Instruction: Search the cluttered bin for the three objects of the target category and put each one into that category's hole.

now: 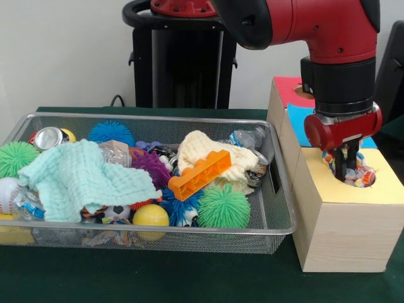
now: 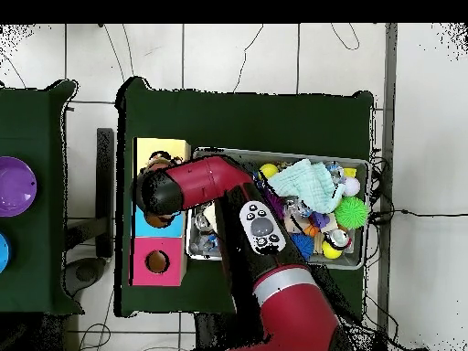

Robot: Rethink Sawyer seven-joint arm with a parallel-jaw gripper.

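Clutter filled the wire mesh bin [image 1: 282, 189] on the green counter [image 1: 189, 278]: from the left, a green spiky ball [image 1: 14, 156] and a crushed silver can [image 1: 48, 137] lay by the rim, a mint-green cloth [image 1: 82, 180] was draped over the heap, and a blue spiky ball [image 1: 111, 132] sat behind it. A yellow ball [image 1: 150, 216] rested at the near wall, a purple spiky ball [image 1: 151, 165] lay toward the middle, and an orange toothed plastic block [image 1: 199, 175] leaned tilted across a cream knitted cloth [image 1: 208, 154], with a second green spiky ball [image 1: 223, 206] just in front of it. To the right of the bin stood a wooden sorting box [image 1: 341, 233] with three coloured tops, yellow nearest the camera, then blue, then pink at the far end. The red arm [image 1: 328, 31] came down over the yellow section, where the gripper [image 1: 346, 169] reached into the yellow-topped hole [image 1: 371, 177]; its dark fingers [image 1: 341, 165] stood close together on a multicoloured plastic wrapper [image 1: 361, 175], which sat in the mouth of that hole with its crinkled folds showing on both sides of them. The overhead view placed the arm's end above the yellow end of the box, with the pink section's hole [image 2: 157, 262] in plain sight.
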